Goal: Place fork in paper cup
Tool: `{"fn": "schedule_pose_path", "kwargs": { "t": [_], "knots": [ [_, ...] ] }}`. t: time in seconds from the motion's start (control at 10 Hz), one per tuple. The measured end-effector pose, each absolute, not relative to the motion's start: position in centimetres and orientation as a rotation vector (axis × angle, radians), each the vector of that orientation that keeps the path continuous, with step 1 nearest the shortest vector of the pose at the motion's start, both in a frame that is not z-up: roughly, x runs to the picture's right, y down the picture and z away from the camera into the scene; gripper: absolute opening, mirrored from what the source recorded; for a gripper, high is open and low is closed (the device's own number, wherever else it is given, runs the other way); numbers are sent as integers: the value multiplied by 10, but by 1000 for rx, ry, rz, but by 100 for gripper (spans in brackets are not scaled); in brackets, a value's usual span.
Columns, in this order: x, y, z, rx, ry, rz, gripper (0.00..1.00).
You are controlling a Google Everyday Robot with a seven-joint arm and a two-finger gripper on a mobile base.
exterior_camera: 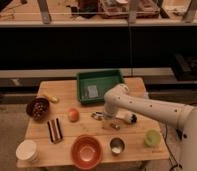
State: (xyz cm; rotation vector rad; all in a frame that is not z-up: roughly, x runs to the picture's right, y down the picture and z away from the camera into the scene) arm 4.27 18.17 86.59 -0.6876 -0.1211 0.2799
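The fork (96, 116) shows as a small silvery shape lying on the wooden table (137, 149), right of an orange fruit (73, 115). My gripper (110, 120) is down at the table surface just right of the fork, at the end of the white arm (142, 106) that reaches in from the right. Whether it touches the fork is unclear. The paper cup (28, 150), white and wide, stands at the front left corner of the table, far from the gripper.
An orange bowl (87, 151) and a small steel cup (116, 146) stand at the front. A light green cup (152, 137) is at the front right. A white-handled utensil (127, 118) lies right of the gripper. A green tray (99, 85), a dark bowl (38, 108) and a dark block (55, 129) are also on the table.
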Motion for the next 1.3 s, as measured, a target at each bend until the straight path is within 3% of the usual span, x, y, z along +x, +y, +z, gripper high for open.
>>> {"fn": "schedule_pose_path", "kwargs": {
  "t": [0.2, 0.3, 0.7, 0.8, 1.1, 1.3],
  "knots": [
    [34, 177, 869, -686, -129, 269, 49],
    [29, 175, 872, -686, -133, 263, 44],
    [20, 171, 882, -700, -163, 269, 5],
    [18, 173, 881, -706, -166, 270, 0],
    [16, 167, 874, -685, -195, 254, 0],
    [10, 149, 847, -664, -266, 236, 0]
  ]
}}
